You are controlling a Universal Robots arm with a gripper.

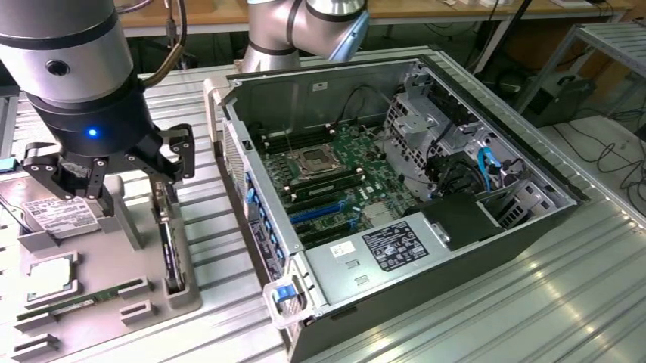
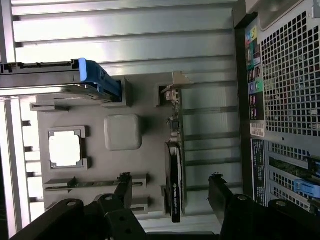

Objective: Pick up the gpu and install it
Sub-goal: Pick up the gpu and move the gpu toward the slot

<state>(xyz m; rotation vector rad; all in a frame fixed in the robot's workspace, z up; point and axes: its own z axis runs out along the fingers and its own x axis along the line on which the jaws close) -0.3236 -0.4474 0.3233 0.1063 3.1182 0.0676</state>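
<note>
Ribbed aluminium worktop [image 1: 565, 287] runs under everything from where I stand, with cluttered benches and cables behind it. On it lies an open black tower computer case [image 1: 404, 189]. Its side panel is off, so the green motherboard faces up and its slots can be reached from above. Just beside the case sits a flat grey fixture tray [image 1: 96, 333] that keeps each part in its own pocket. A silver boxy hard drive with a white label [image 1: 60, 215] sits at one end, a narrow green RAM stick [image 1: 86, 299] toward the opposite end, and a square silver processor [image 1: 51, 276] between them. The gpu [image 1: 169, 253], a thin dark circuit card with a silver end bracket, stands on its long edge in holders along the tray's edge nearest the case. I'd judge it stands upright so jaws can straddle it from above. The black robot gripper [image 1: 109, 178] hangs over the tray, jaws spread wide and grasping nothing. From the wrist, the gpu [image 2: 175, 170] lies between the two fingertips [image 2: 216, 181], touching neither. It has not been lifted yet.
</note>
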